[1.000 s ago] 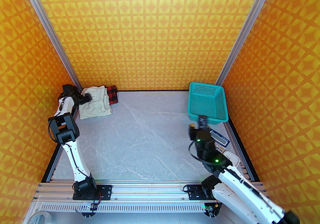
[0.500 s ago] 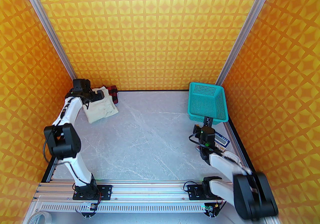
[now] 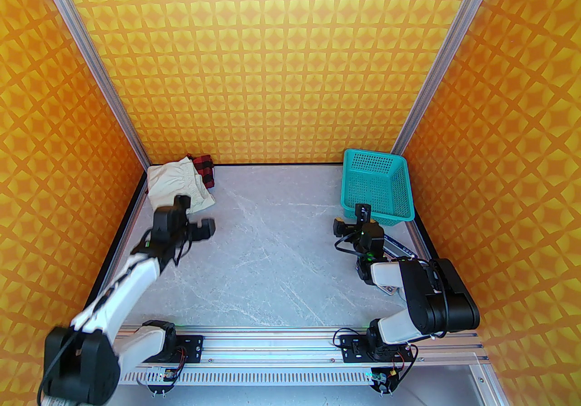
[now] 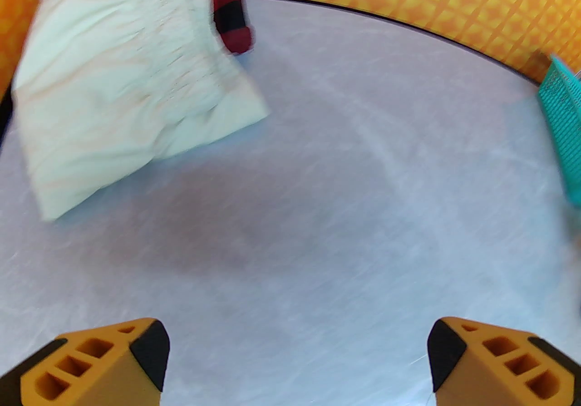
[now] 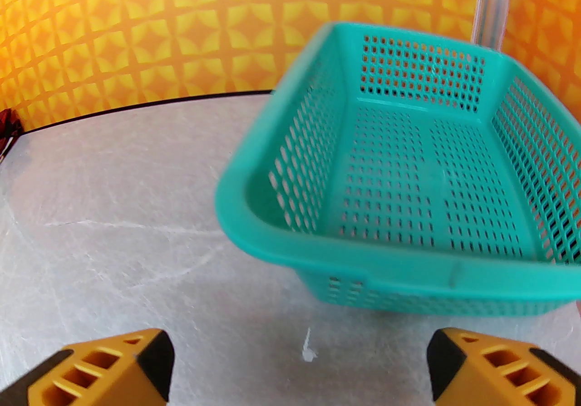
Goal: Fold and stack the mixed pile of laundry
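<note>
Risk at the stack: the cream garment (image 4: 122, 91) lies skewed, partly covering the red-and-black check shirt (image 4: 227, 5); a pinch on one corner alone would likely drag the top layer and spoil the fold
Risk at the wall: both garments sit close to the far corner, so a forward push from the jaws could bunch them against it
Risk on the right: the teal basket (image 5: 363, 254) stands just ahead of the right jaws, and a reach forward may knock it; the calculator (image 3: 399, 250) lies under that arm
Left arm: bent at the elbow and raised above the table (image 3: 272, 250), left gripper (image 4: 295, 349) spread wide, holding nothing
Right arm: folded back at the elbow, right gripper (image 5: 299, 359) spread wide and empty
Laundry: ahead and left of the left jaws, apart from them
</note>
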`<action>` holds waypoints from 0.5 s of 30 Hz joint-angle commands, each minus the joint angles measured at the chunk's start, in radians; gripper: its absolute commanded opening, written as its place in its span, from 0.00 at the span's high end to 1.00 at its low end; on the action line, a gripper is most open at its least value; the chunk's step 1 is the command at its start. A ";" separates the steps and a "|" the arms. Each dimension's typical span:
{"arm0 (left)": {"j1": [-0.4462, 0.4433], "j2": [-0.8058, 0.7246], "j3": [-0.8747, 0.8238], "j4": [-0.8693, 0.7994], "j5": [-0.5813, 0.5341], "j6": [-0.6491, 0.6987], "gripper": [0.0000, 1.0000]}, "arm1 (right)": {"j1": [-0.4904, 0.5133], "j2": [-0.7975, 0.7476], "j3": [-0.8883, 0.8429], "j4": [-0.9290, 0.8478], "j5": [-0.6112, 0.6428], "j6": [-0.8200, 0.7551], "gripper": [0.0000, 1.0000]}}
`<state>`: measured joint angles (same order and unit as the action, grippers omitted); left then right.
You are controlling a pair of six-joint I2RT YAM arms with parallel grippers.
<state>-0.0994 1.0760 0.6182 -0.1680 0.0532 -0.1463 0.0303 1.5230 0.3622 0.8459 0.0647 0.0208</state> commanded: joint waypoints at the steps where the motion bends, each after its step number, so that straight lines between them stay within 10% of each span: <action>1: 0.048 0.066 -0.097 0.304 -0.054 0.123 0.01 | -0.003 -0.013 0.009 0.018 -0.021 -0.008 0.02; 6: 0.066 0.348 -0.119 0.672 -0.021 0.158 0.01 | -0.003 -0.011 0.011 0.017 -0.019 -0.009 0.02; 11: 0.067 0.435 0.012 0.522 0.016 0.199 0.01 | -0.002 -0.011 0.011 0.015 -0.019 -0.009 0.02; 15: 0.155 0.343 -0.295 1.040 0.022 0.191 0.01 | -0.002 -0.011 0.013 0.015 -0.019 -0.009 0.01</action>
<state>-0.0143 1.4502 0.4591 0.5274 0.0536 0.0406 0.0303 1.5230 0.3622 0.8463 0.0555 0.0208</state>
